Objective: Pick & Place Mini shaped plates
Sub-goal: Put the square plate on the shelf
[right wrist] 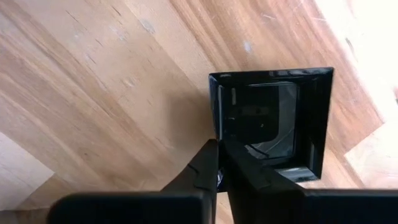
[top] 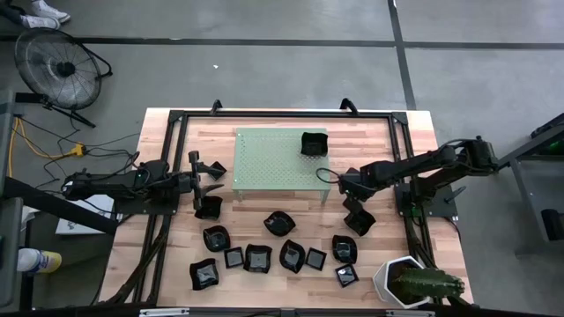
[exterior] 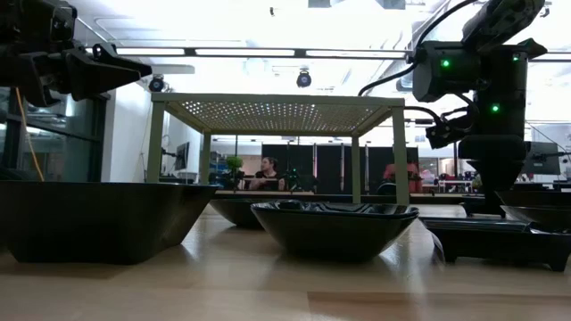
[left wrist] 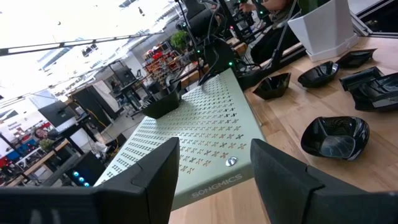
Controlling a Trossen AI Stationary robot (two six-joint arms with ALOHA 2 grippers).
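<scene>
Your right gripper point(right wrist: 219, 163) is clamped on the rim of a glossy black square mini plate point(right wrist: 273, 118) right of centre in the high view, left gripper point(left wrist: 214, 165) spread open, empty, beside the green perforated metal stand point(top: 278, 158).

Glossy black mini plates point(top: 256, 257) scattered upright, one point(top: 314, 143) on the rack.

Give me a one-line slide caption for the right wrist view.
Right gripper shut on the rim of a square black dish, above the wooden table.
</scene>
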